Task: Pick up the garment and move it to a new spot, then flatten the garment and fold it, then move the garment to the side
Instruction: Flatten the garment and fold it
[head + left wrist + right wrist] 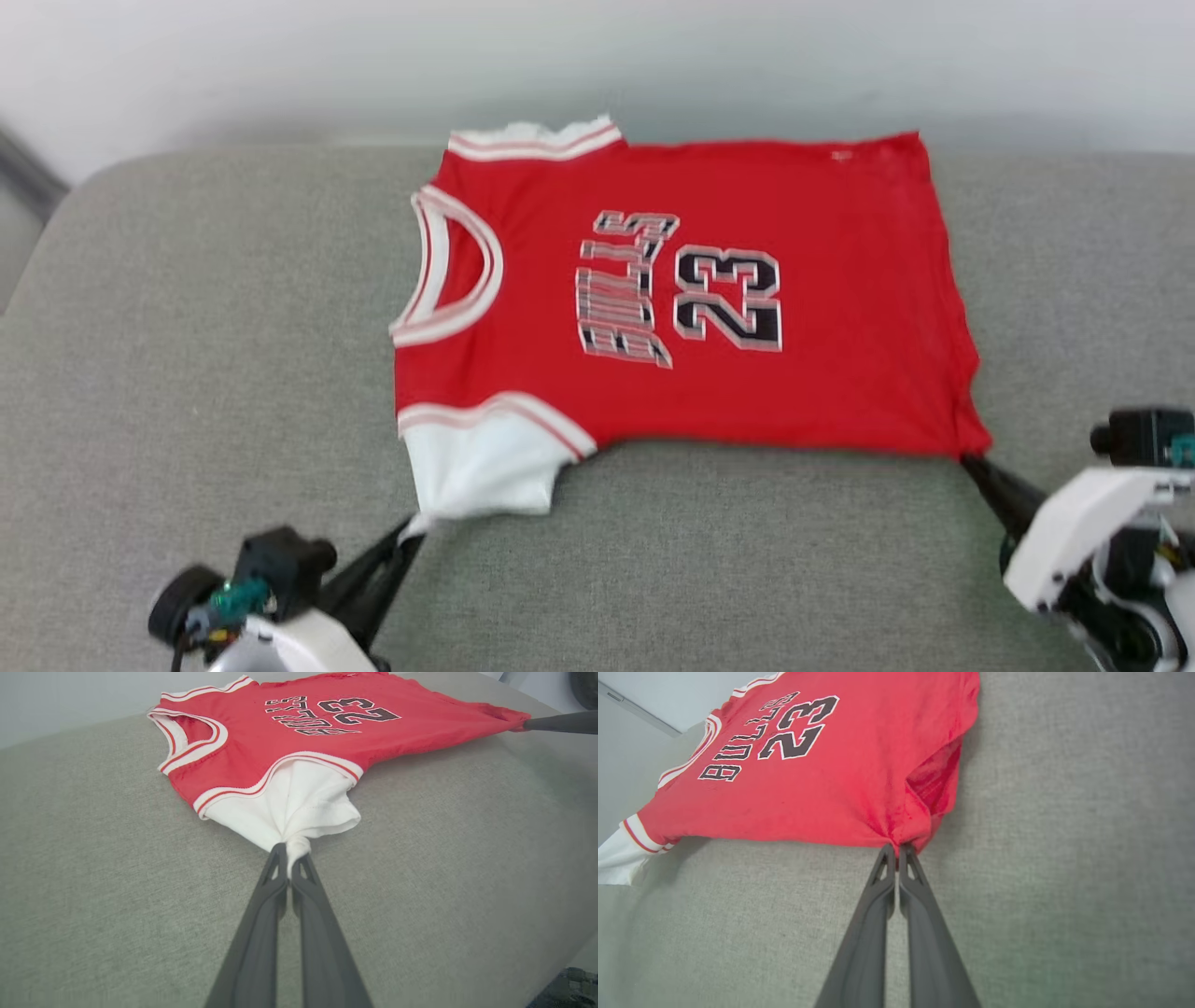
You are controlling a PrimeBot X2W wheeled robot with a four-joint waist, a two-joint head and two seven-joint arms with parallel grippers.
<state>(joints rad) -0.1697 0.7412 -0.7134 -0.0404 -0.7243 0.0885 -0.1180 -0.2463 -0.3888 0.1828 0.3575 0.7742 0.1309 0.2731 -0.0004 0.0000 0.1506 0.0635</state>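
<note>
We saw the garment (840,373) spread face-up on the grey cushion (187,373) | our left gripper (289,851) was clamped on its white sleeve (299,807) | our right gripper (896,851) was clamped on its red hem corner (920,833)

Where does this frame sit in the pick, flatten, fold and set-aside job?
Done, it seems: the garment lies spread front-up on the grey cushion. In hand: the left claw pinches the white sleeve and the right claw a hem corner, holding the cloth taut. Left: no fold shows yet, nor the move aside.
</note>
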